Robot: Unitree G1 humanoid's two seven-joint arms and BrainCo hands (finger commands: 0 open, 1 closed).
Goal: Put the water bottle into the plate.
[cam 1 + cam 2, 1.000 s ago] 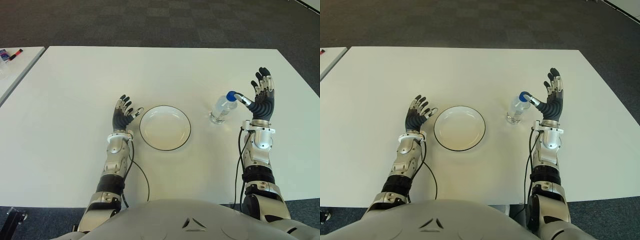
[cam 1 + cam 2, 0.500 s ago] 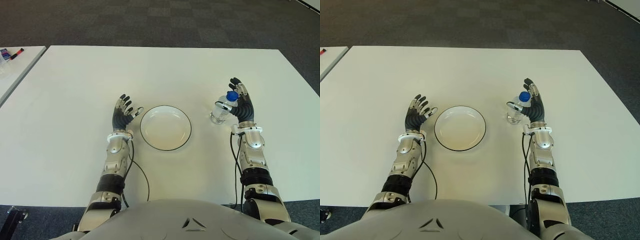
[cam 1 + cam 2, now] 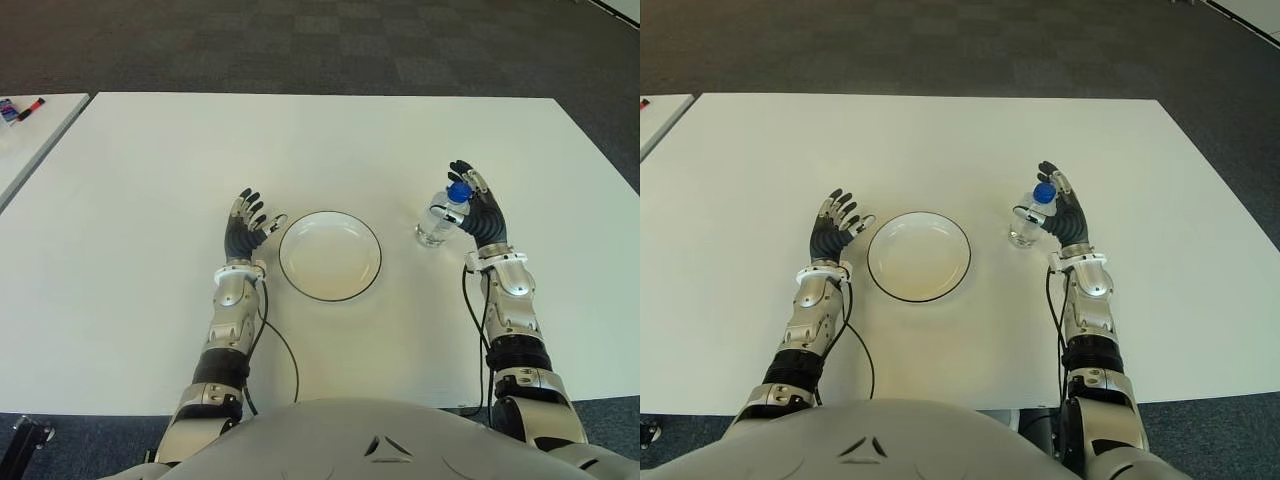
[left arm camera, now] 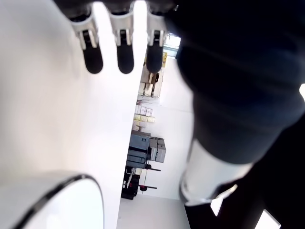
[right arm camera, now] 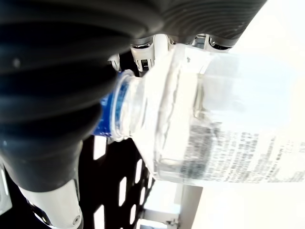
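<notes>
A clear water bottle [image 3: 438,220] with a blue cap [image 3: 458,191] stands upright on the white table [image 3: 330,140], right of the plate. My right hand [image 3: 478,210] presses its palm against the bottle's right side. Its fingers point up past the cap and its thumb reaches round the near side, not curled tight. In the right wrist view the bottle [image 5: 214,124] fills the space in front of the palm. The white plate [image 3: 330,260] with a dark rim lies empty at the middle. My left hand [image 3: 248,225] shows just left of the plate, fingers spread, holding nothing.
A second white table [image 3: 30,135] stands at the far left with small items [image 3: 20,108] on it. Dark carpet [image 3: 300,40] lies beyond the table's far edge. Black cables [image 3: 280,345] trail along both forearms near the front edge.
My right hand swung in from the right of the bottle and now has its palm against it, thumb round the near side. The bottle shifted slightly left. The left hand stayed still.
</notes>
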